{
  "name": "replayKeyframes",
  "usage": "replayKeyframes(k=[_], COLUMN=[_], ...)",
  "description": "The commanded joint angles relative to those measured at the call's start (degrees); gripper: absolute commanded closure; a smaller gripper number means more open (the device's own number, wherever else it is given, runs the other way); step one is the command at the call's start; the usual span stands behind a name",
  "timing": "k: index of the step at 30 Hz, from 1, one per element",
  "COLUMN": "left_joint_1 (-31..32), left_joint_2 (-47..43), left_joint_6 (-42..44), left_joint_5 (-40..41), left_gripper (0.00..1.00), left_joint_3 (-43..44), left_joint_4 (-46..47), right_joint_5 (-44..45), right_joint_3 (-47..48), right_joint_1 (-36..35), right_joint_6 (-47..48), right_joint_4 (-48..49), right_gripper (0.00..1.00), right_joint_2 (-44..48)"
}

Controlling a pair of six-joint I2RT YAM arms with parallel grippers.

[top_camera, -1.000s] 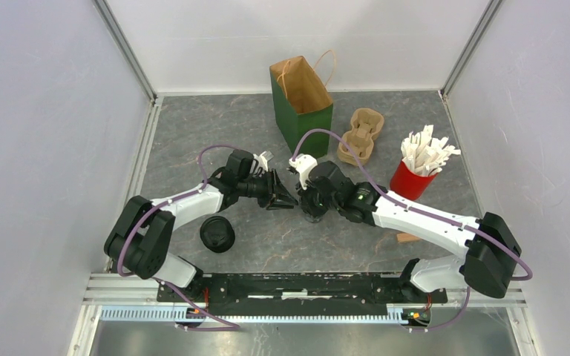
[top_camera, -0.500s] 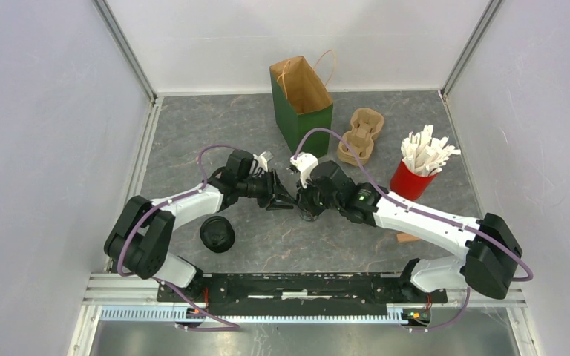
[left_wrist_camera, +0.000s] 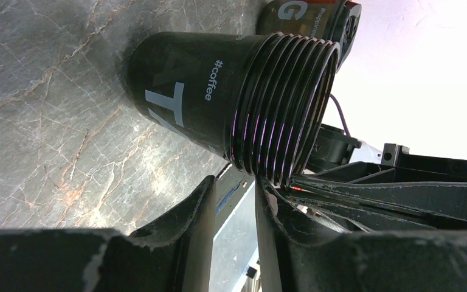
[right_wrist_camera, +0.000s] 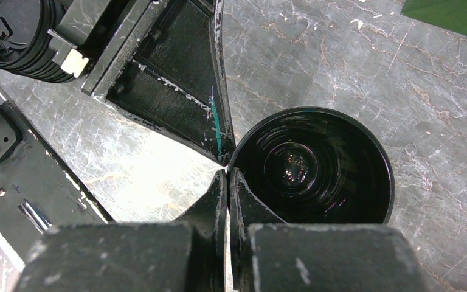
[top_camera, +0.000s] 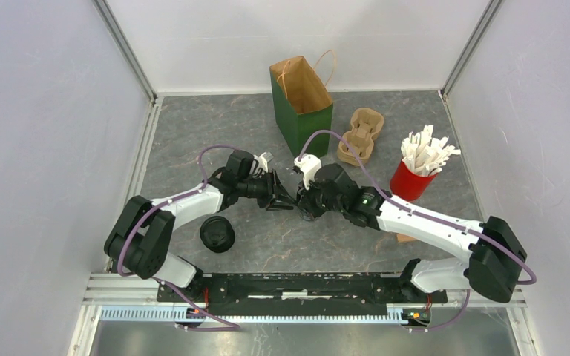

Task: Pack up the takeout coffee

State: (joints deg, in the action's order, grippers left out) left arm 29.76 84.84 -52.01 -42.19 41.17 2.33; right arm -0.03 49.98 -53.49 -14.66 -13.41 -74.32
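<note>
Right arm (top_camera: 423, 221) low, right fingers (right_wrist_camera: 207, 210) tight on cup stack (right_wrist_camera: 340, 182) rim; left fingers (left_wrist_camera: 185, 213) opposite, apart.

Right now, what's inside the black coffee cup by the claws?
The coffee cup looks empty, only its shiny black bottom showing. The right claw covers part of its inside wall.

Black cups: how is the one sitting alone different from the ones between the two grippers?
The lone cup wears a lid; the stacked cups are open on top. The lone cup is just one, standing free; the stacked cups are several, nested together. Both are black.
</note>
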Motion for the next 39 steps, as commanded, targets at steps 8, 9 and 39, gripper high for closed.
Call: replayKeyframes(k=[8,9,39], left_joint_1=[0.3,0.3,0.3], left_joint_2=[-1.1,-1.1,-2.4], left_joint_6=[1.4,1.5,2.3], left_joint_5=[0.1,0.3,1.7], left_gripper=[0.62,0.62,0.6], left_joint_3=[2.1,2.0,2.3], left_joint_4=[0.6,0.4,-0.9], right_joint_5=[1.6,2.1,1.1], right_joint_3=[1.3,1.5,0.7], right_joint_1=[-0.3,-0.3,-0.3], right_joint_6=[2.0,2.3,3.7], right_joint_4=[1.7,1.1,1.2], right_gripper=[1.0,1.0,0.98], right_joint_2=[4.0,4.2,4.0])
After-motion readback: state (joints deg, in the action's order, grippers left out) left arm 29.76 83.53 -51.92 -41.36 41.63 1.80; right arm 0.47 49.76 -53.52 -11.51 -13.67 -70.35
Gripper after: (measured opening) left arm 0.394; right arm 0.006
